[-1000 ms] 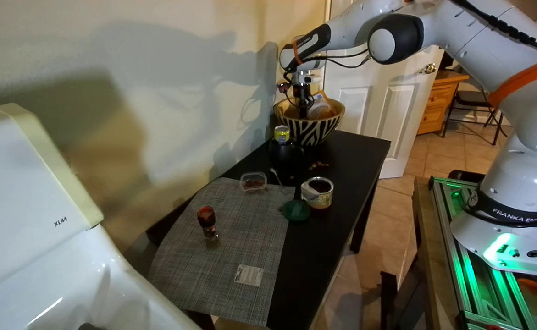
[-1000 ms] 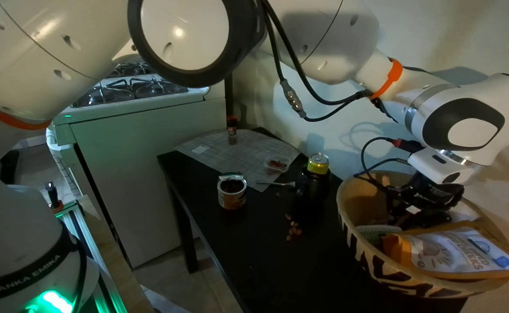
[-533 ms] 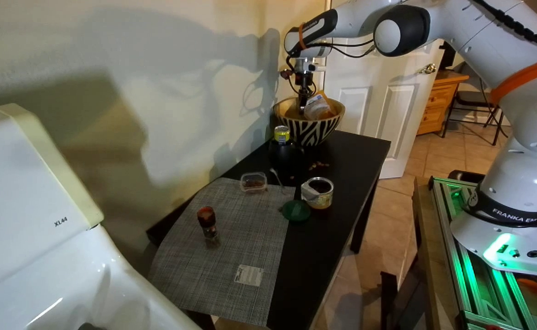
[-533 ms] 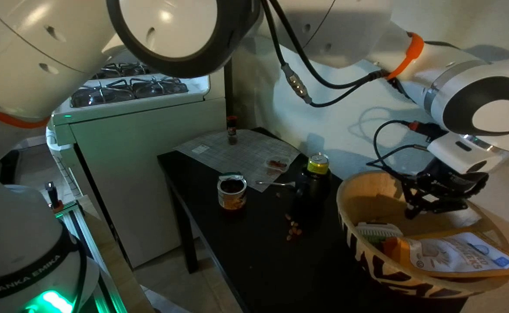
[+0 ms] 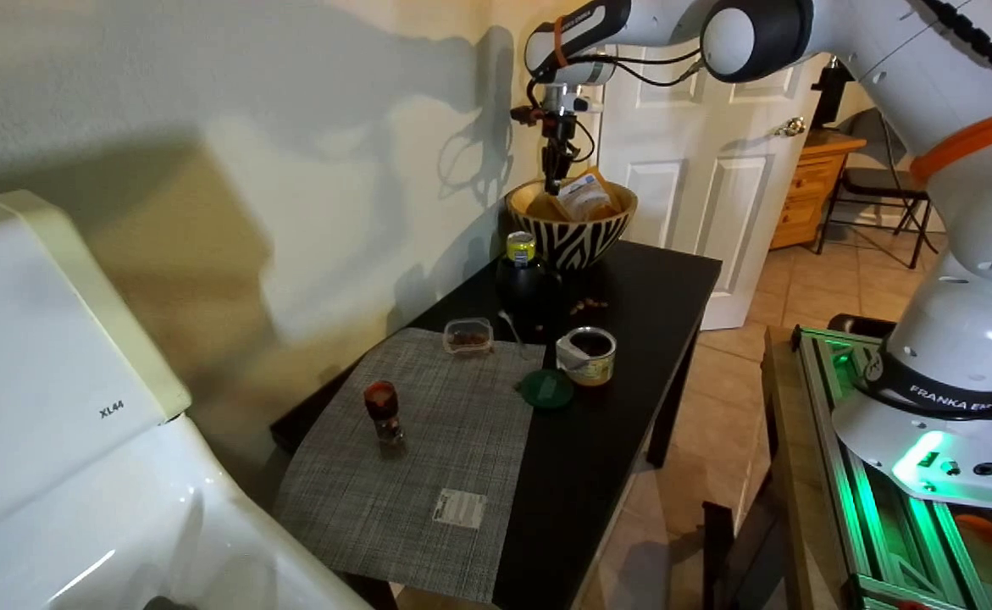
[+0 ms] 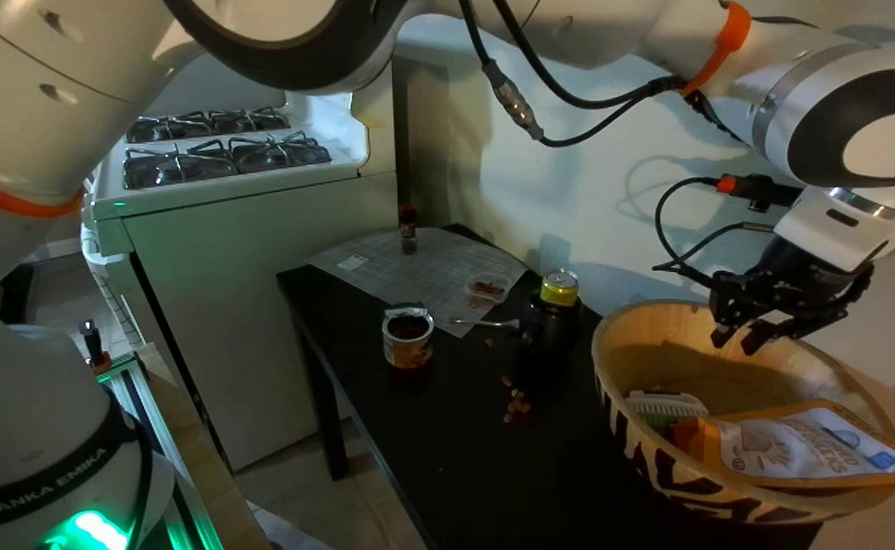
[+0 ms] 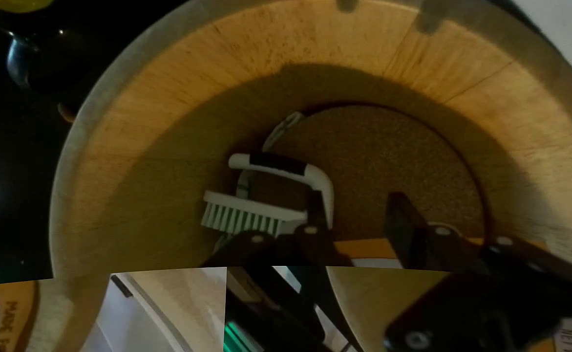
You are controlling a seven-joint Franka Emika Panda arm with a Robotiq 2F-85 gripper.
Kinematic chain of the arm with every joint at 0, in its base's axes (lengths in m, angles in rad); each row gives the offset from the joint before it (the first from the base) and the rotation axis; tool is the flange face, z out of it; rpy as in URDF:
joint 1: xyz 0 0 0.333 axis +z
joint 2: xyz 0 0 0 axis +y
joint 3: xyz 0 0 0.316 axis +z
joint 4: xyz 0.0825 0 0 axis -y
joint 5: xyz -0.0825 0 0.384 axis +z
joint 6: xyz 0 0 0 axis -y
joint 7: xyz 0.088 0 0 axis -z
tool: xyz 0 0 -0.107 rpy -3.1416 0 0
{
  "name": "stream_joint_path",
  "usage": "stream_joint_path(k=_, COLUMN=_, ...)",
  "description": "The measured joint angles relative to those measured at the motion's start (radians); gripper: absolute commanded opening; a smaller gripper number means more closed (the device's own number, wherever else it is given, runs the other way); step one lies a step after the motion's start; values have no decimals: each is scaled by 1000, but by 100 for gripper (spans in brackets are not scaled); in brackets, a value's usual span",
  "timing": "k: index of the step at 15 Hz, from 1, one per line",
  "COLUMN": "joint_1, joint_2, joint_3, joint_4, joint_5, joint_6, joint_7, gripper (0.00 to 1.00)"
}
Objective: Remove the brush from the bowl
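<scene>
The striped bowl (image 5: 580,241) stands at the back end of the black table; it also shows in an exterior view (image 6: 669,477) and the wrist view (image 7: 78,146). The brush (image 7: 259,206) lies inside it, white with a black-gripped looped handle and white-and-green bristles; it shows in an exterior view (image 6: 665,405) near the bowl wall. My gripper (image 6: 736,341) hovers over the bowl's opening, apart from the brush. In the wrist view my gripper (image 7: 356,198) is open and empty, with one finger overlapping the brush's handle end in the picture.
An orange-and-white bag (image 6: 806,447) leans in the bowl beside the brush. A black pot (image 6: 550,336) with a yellow can (image 6: 559,288) on it stands next to the bowl. An open tin (image 6: 409,336), nuts (image 6: 516,405) and a plastic box (image 6: 488,287) are on the table.
My gripper has risen from down inside the bowl to above its opening, uncovering more of the inside. The brush, bag and bowl have not visibly moved.
</scene>
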Motion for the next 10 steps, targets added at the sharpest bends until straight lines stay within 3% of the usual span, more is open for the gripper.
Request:
stream_joint_path(k=4, joint_1=27, joint_2=-2, joint_3=-7, joint_4=-74, joint_5=-102, joint_6=55, joint_7=-143, gripper=100)
stream_joint_path(k=10, joint_1=64, joint_2=-34, joint_3=10, joint_4=-212, joint_5=-147, joint_6=168, joint_7=-345, gripper=100)
